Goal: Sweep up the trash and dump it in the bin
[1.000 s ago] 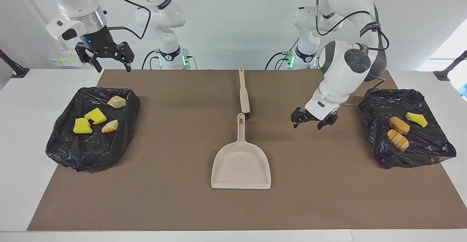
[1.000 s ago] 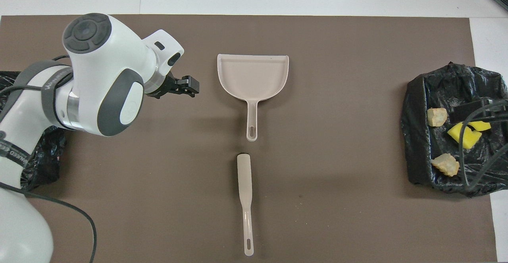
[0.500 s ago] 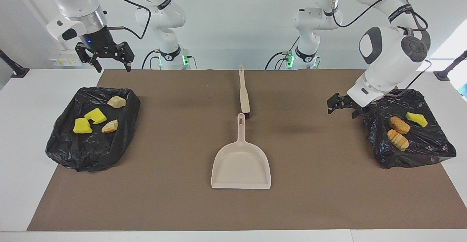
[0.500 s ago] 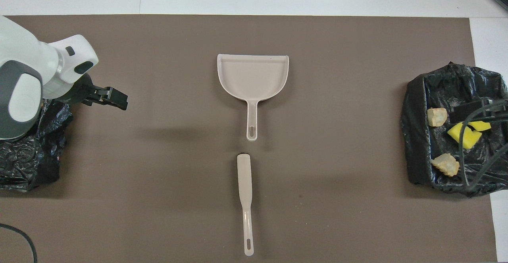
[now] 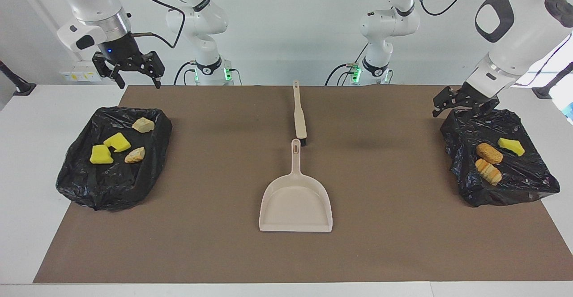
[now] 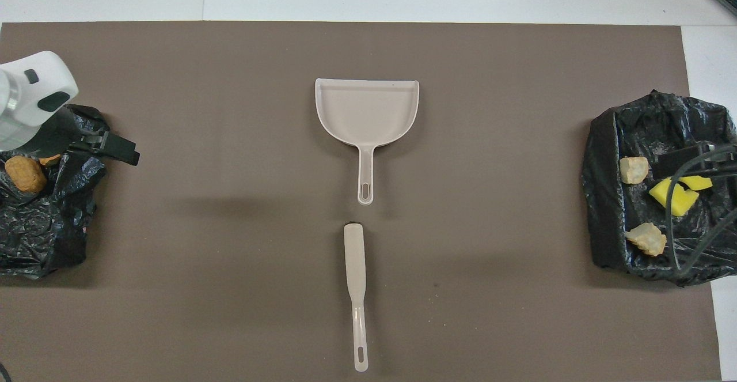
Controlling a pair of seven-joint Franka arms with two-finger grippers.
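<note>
The trash (image 5: 116, 144) lies in two black bags: four scraps in the bag (image 5: 114, 158) at the right arm's end, three (image 5: 492, 158) in the bag (image 5: 501, 176) at the left arm's end, where the overhead view shows only one brown lump (image 6: 24, 173) and part of a second piece. The dustpan (image 5: 295, 203) and brush (image 5: 299, 115) lie mid-table, the brush nearer the robots. The left gripper (image 5: 463, 104) hovers over its bag's edge, jaws spread, empty. The right gripper (image 5: 130, 71) hangs over the table's edge, jaws spread.
</note>
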